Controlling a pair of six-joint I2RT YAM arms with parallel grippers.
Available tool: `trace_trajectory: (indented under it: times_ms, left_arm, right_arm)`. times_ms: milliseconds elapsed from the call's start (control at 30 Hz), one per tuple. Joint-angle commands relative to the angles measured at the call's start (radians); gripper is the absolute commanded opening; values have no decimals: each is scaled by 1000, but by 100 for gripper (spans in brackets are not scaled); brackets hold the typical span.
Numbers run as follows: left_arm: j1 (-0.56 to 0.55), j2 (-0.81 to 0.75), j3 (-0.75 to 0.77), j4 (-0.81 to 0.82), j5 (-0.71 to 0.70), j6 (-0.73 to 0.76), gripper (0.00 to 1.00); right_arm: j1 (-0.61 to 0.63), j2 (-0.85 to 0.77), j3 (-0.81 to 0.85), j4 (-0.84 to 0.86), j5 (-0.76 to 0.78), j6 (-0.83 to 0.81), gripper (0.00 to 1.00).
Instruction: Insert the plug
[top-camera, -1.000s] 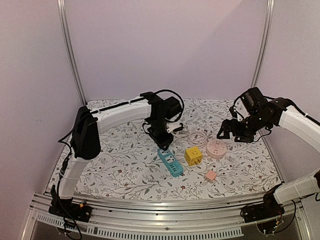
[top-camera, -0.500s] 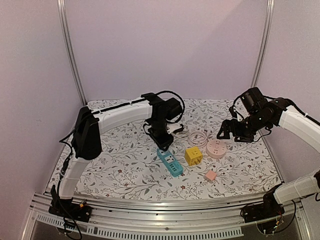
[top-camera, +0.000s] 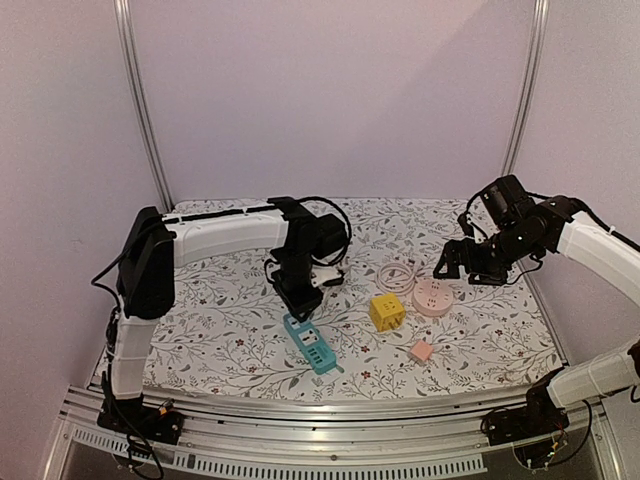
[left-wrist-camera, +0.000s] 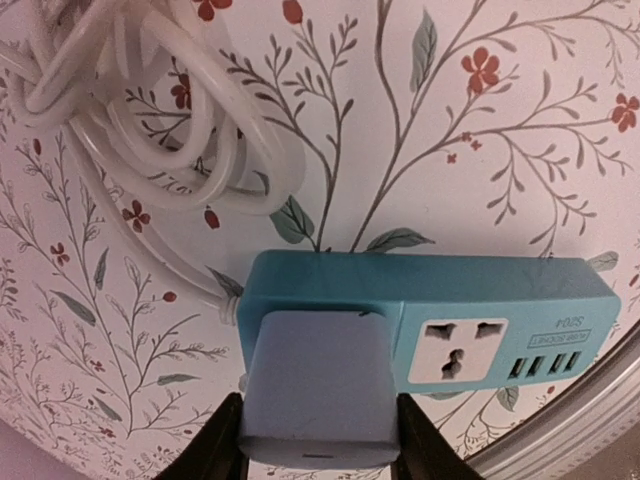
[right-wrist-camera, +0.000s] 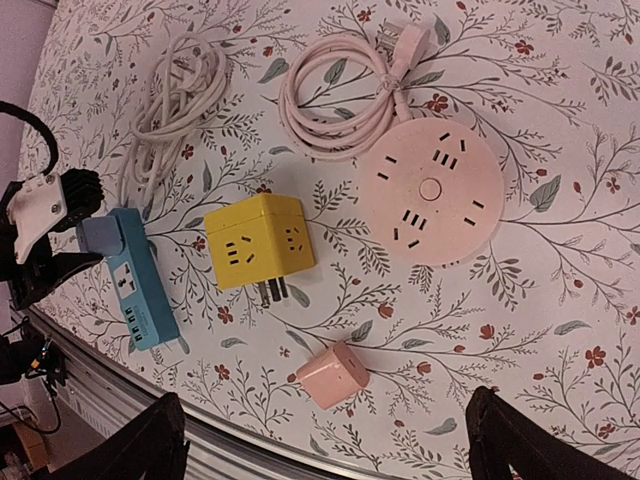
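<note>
Left wrist view: plug (left-wrist-camera: 318, 385) clamped between left jaws, set on end of teal power strip (left-wrist-camera: 470, 290).
Strip lies on worktop (left-wrist-camera: 480, 120) beside white cable coil (left-wrist-camera: 150, 110); right jaws wide, holding nothing, well apart.

A yellow cube socket (top-camera: 386, 311) sits on the floral desk (top-camera: 220, 335). Left of the cube lies a blue power strip (top-camera: 310, 346), with the left gripper (top-camera: 298, 310) down at its far end. Just right of the cube is a round pink socket (top-camera: 432, 297), and nearer, a small pink adapter (top-camera: 420, 351). Beyond and right of the cube, the right gripper (top-camera: 449, 264) hangs above the desk.
</note>
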Motion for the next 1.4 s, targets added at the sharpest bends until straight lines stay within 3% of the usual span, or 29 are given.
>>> trace_trajectory:
  times_ms: [0,833,1100,1367]
  left_arm:
    - [-13,-8,-67,-82,22,-19,0]
    - [-15,176,49,-63,-3,-21,1]
    - [-12,196,69,-56,-3,-26,19]
    - [2,127,80,-66,-29,-33,28]
  right_arm:
    - [1,12,-16,18,-15,8,96]
    - [1,78,2,23,3,-29,96]
    - [-1,101,19,24,9,-47,96]
    - [0,91,27,17,22,-55,96]
